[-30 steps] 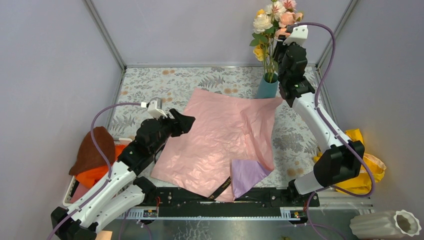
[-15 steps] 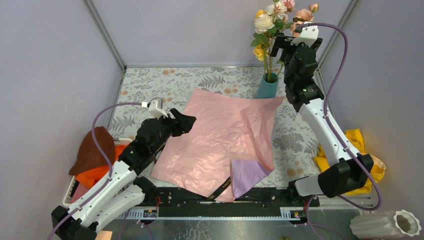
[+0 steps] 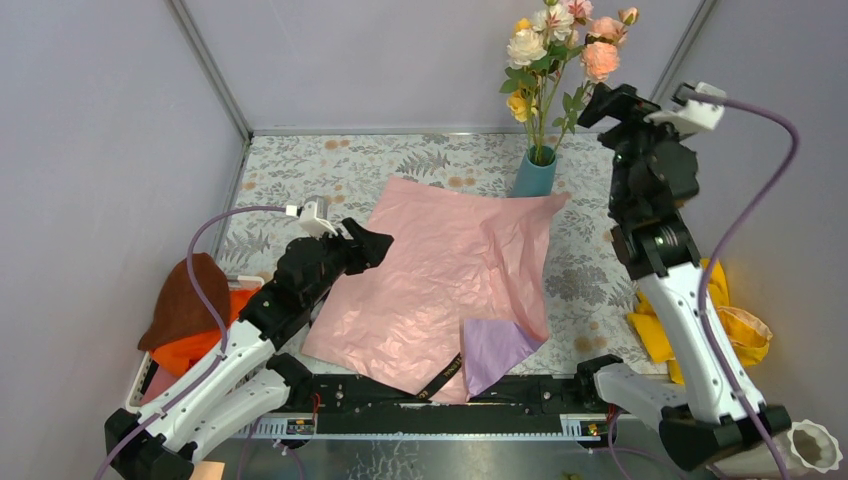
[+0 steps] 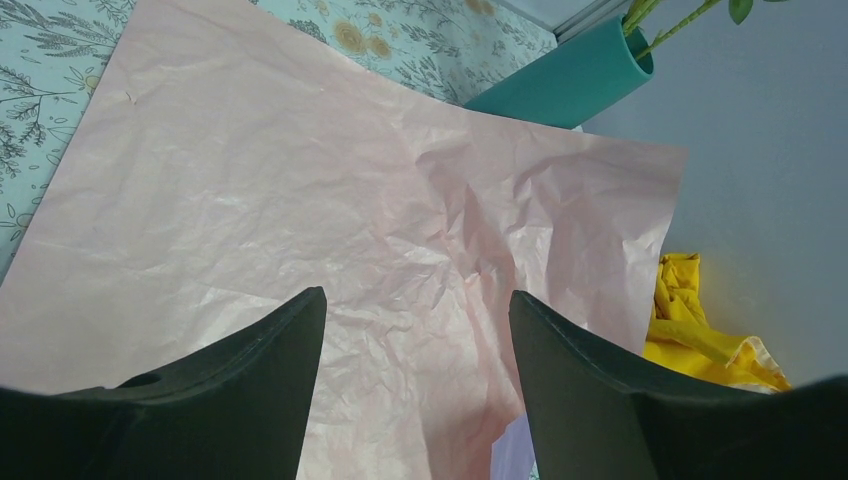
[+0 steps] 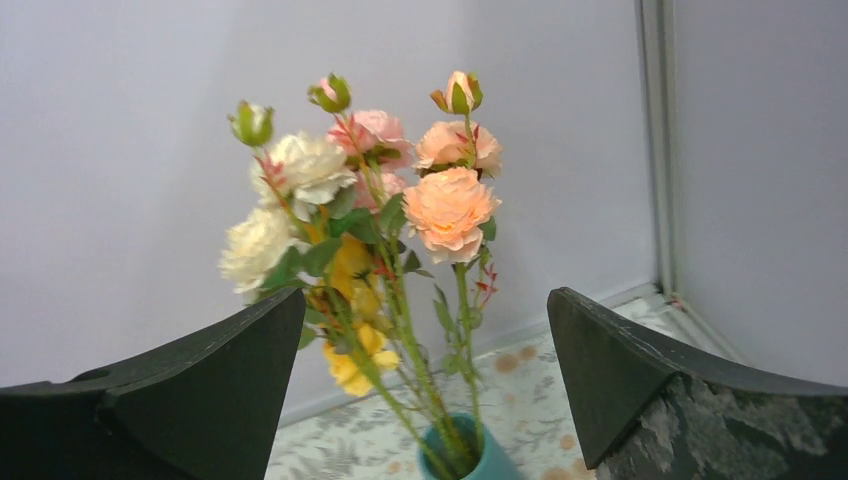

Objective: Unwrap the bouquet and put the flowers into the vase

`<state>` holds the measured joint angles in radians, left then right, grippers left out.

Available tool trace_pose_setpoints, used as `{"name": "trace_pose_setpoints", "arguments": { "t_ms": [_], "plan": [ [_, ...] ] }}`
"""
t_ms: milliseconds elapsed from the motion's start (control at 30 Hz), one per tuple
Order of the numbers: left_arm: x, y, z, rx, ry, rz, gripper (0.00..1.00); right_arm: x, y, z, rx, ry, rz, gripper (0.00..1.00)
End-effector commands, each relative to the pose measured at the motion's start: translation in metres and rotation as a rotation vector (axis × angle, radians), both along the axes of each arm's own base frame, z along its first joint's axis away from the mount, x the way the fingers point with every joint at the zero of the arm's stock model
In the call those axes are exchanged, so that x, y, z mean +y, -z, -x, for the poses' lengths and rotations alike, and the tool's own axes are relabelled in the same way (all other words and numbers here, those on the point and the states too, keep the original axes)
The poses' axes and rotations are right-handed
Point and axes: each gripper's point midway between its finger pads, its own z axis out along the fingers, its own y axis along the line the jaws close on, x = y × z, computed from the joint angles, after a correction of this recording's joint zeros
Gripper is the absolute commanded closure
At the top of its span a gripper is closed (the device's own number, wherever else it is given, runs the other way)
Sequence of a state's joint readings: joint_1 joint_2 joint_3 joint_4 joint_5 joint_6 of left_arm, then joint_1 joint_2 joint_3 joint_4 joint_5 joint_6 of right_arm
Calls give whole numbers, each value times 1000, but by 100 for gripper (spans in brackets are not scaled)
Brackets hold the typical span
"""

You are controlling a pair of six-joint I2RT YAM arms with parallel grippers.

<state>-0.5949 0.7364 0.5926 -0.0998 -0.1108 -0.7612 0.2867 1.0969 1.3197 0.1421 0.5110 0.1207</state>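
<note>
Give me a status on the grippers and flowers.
Left gripper open, empty, above pink paper. Right gripper open, empty, clear of flowers. Flowers upright in vase. Paper's edge at vase base.

Robot lab test cell, not a home or shop. Evidence: plain grey-lilac panels [image 3: 100, 150] box in three sides, held by aluminium profile posts [image 3: 210, 70]. The left arm [image 3: 240, 350] and right arm [image 3: 690, 310], white and black, are bolted to a black rail [image 3: 400, 392] at the near edge of the surface [image 3: 300, 170], which has a floral printed cover. Purple cables [image 3: 199, 290] loop off both wrists. The vase [image 3: 534, 178] of flowers [image 3: 526, 46] sits staged at the far edge. More props lie round the margins: brown and orange cloths [image 3: 185, 320] piled left, a yellow cloth [image 3: 745, 335] right, a white ribbed vase [image 3: 815, 448] at the near right corner.
</note>
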Motion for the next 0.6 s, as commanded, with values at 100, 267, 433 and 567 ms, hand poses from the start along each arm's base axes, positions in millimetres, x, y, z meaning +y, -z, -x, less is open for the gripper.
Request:
{"name": "trace_pose_setpoints", "arguments": {
  "t_ms": [100, 267, 433, 567],
  "plan": [
    [-5, -9, -2, -32, 12, 40, 25, 35, -19, 46, -97, -286, -192, 0],
    [-6, -6, -2, -21, 12, 50, 25, 92, -9, 66, -33, -615, -171, 0],
    [-8, -5, -1, -10, 17, 52, 25, 124, 21, 92, 42, -830, -195, 0],
    [-5, -2, -2, -2, 2, 43, 25, 132, 67, 111, 137, -895, -232, 0]
  ]
}}
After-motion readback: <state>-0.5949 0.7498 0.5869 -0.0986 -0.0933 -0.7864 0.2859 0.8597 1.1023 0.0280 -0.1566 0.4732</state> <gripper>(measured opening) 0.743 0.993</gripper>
